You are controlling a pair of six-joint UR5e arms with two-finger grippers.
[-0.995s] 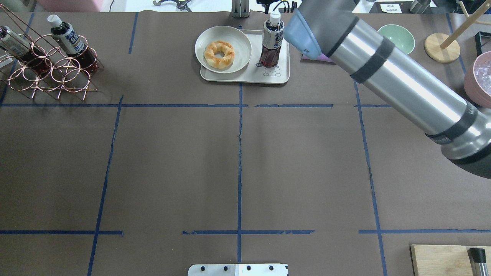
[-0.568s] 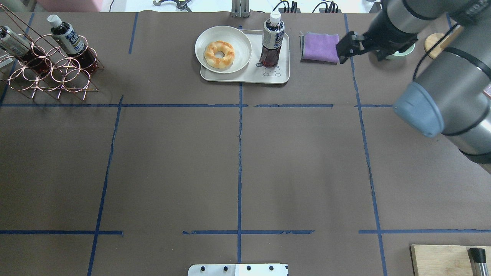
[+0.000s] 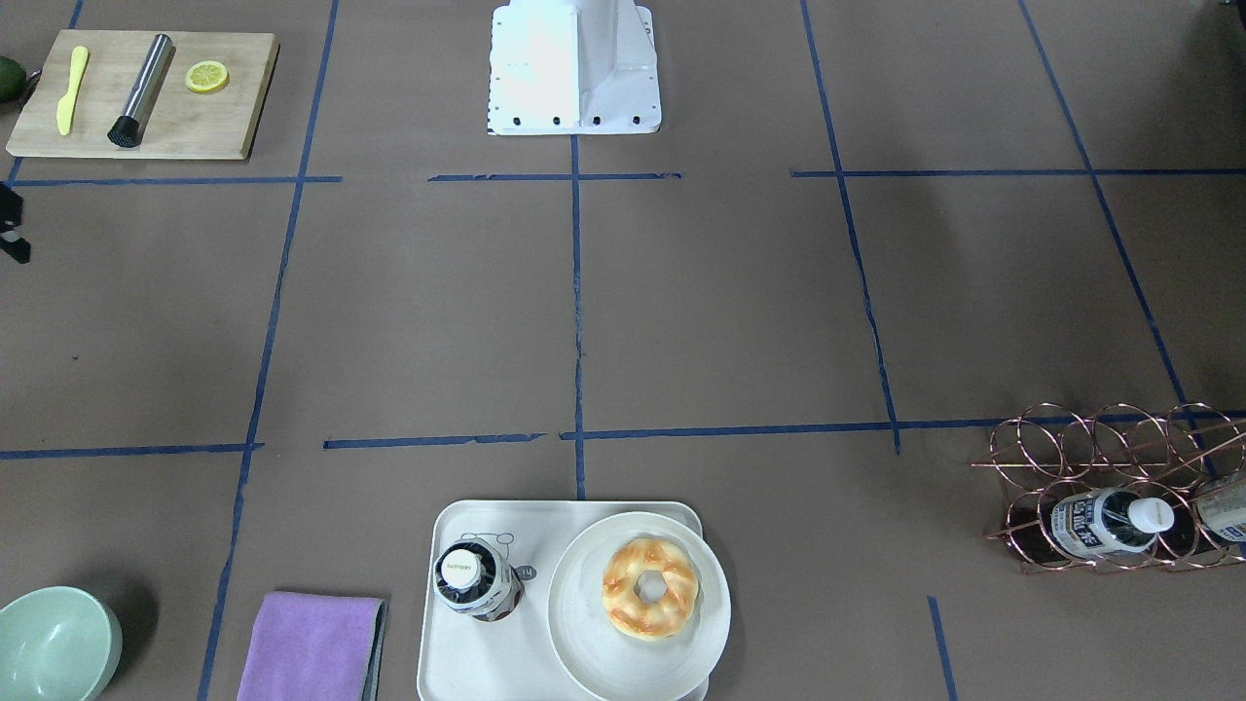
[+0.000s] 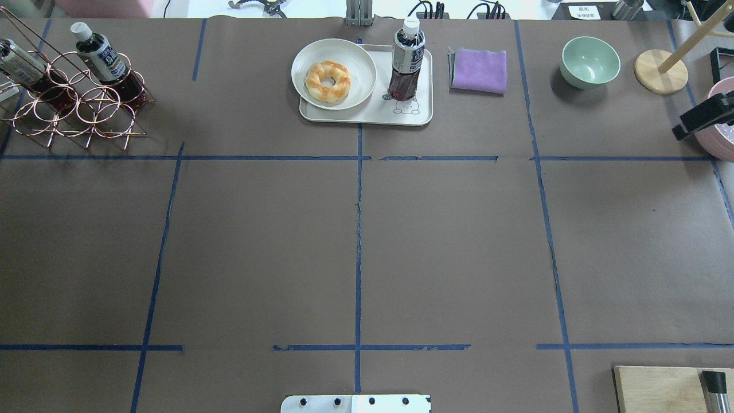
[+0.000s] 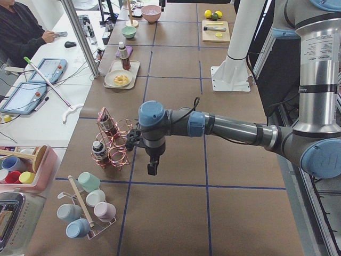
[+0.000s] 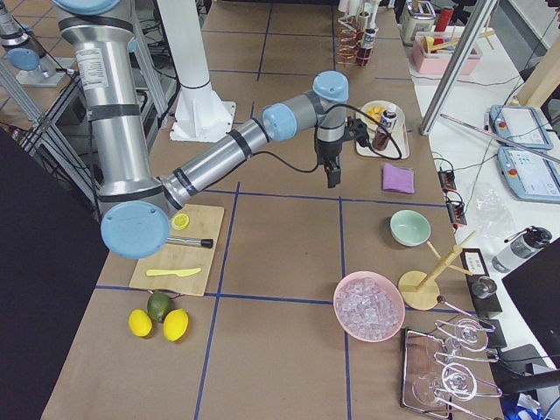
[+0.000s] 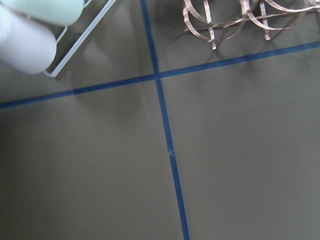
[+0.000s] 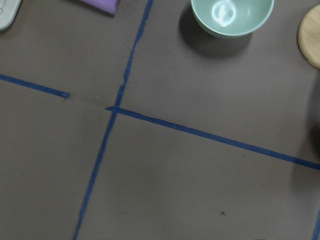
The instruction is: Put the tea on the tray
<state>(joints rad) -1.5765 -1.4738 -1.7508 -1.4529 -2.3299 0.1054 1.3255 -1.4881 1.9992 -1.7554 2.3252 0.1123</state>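
Well apart from right fingers [image 4: 694,121], tea [image 4: 406,63] stands on tray [image 4: 373,114].

Seen side-on, left arm [image 5: 234,128]: silver tubes, dark grey joint housings, pale blue round end caps, black bands at the seams, white printed label on the upright tube, black cable looping at the wrist. The right arm [image 6: 210,160] has the same build, label and cable. Both left gripper [image 5: 152,171] and right gripper [image 6: 332,181] black, narrow. White pedestal [image 3: 574,68], dark screws along its foot

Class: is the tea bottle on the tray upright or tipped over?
Upright: the bottle stands cap-up, base on the tray beside the plate.
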